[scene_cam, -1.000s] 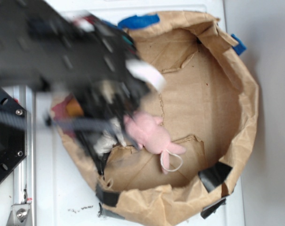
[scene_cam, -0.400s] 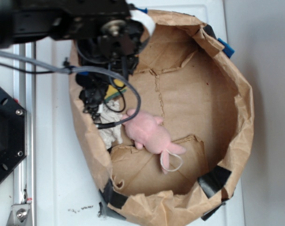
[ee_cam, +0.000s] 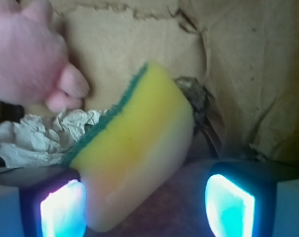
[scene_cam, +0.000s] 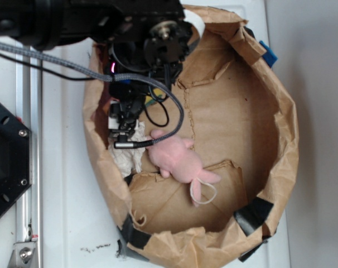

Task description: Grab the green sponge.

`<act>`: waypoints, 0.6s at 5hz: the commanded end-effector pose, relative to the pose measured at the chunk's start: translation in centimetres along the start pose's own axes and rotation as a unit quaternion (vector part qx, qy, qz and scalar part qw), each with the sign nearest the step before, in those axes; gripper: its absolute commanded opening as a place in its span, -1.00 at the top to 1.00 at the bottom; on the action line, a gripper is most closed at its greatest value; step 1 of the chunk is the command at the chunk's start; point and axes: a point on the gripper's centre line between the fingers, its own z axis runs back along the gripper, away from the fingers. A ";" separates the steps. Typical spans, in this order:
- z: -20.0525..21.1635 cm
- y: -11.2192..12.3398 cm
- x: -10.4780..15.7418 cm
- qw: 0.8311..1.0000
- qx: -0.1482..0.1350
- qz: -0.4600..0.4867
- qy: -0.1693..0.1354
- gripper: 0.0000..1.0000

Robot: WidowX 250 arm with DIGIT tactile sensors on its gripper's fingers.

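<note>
The green sponge [ee_cam: 134, 158] is yellow foam with a thin green layer along its upper left edge. It lies tilted inside the paper bag, next to the off-white cloth [ee_cam: 36, 138]. My gripper [ee_cam: 145, 207] is open around the sponge's near end. The left pad [ee_cam: 63, 210] is against the sponge, and a wide gap separates the sponge from the right pad [ee_cam: 228, 205]. In the exterior view my gripper [scene_cam: 123, 120] hangs low in the bag's left side, and the arm hides most of the sponge.
A pink plush toy [scene_cam: 177, 159] lies beside the wrinkled cloth [scene_cam: 127, 159], just right of the gripper. The brown paper bag's crumpled wall [scene_cam: 286, 139] rings everything, with black tape [scene_cam: 255, 209] at the front. A metal rail [scene_cam: 27, 167] runs along the left.
The arm swept from a blurred position over the bag's left rim. It has settled, shifted slightly right, with the gripper now lower inside the bag. The plush toy has not moved.
</note>
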 end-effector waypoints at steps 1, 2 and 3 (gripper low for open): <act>2.6 -2.6 -1.3 0.999 -0.012 -0.007 -0.048 -1.00; 3.6 -2.7 -1.3 0.998 -0.022 -0.002 -0.058 -1.00; 4.2 -2.4 -0.9 0.997 -0.029 0.020 -0.064 -1.00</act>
